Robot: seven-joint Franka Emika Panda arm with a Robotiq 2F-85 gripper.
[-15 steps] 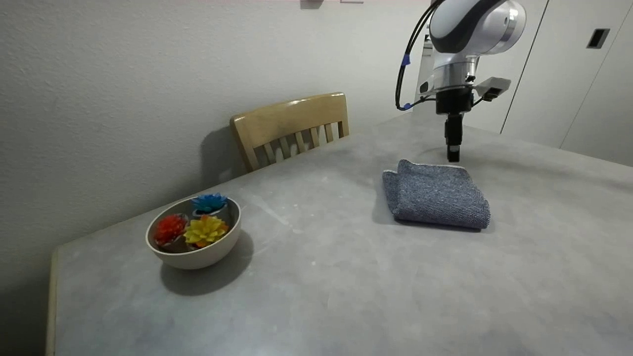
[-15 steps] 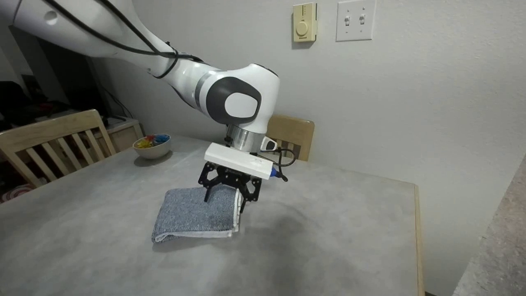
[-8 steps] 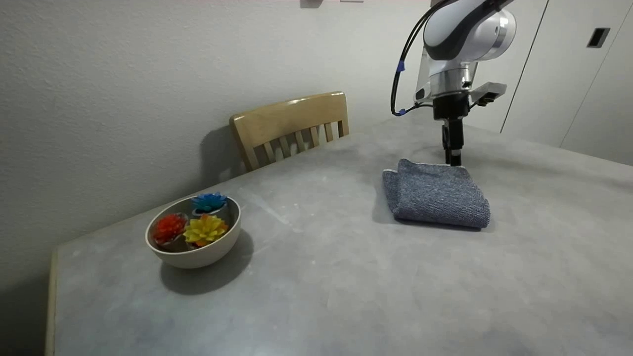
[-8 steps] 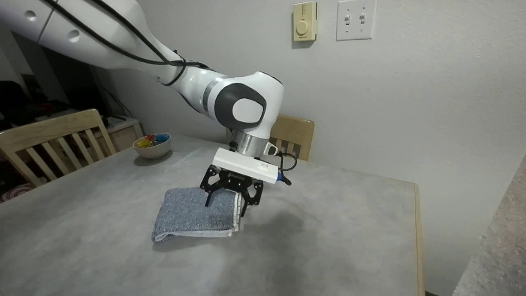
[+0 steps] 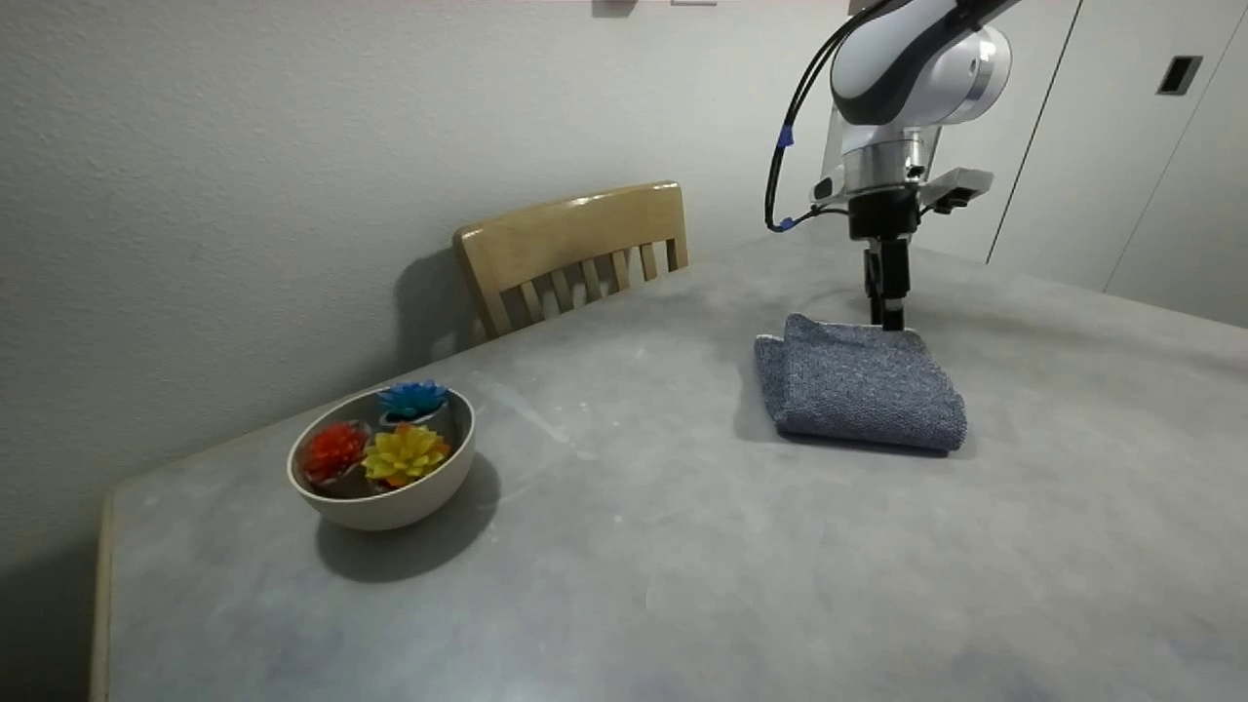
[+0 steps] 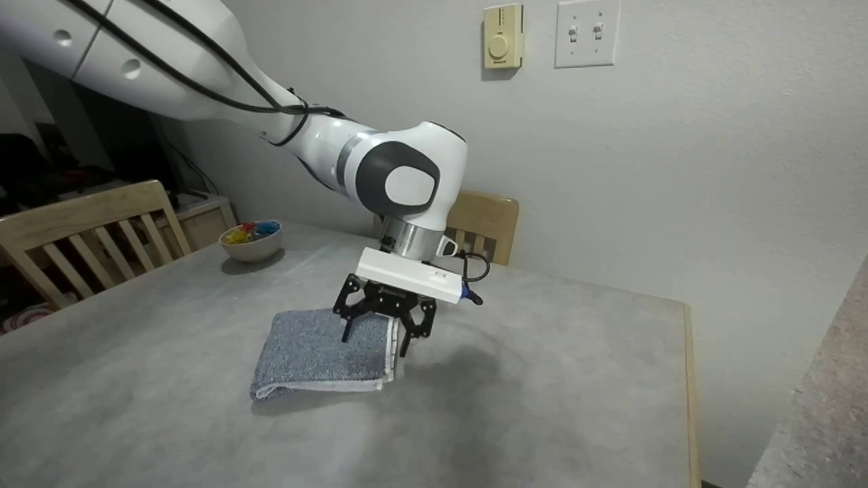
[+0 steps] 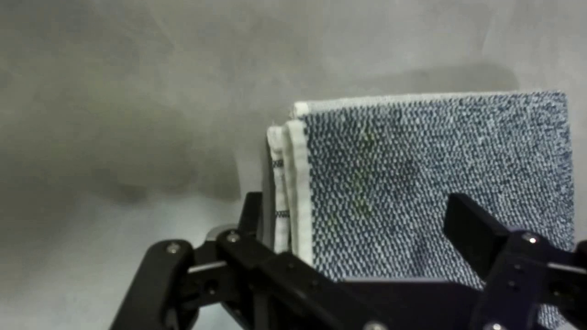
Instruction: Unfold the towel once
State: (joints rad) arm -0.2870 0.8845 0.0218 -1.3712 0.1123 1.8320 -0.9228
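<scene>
The fingers (image 7: 474, 231) stand wide apart, one over the folded towel (image 7: 435, 169), the other just off its white-hemmed side; whether either touches cloth I cannot tell. The towel lies on the table (image 6: 542, 407), its lower part partly hidden in the wrist view. In an exterior view the arm (image 6: 319, 139), cut off at upper left, covers part of a chair (image 6: 487, 213).
</scene>
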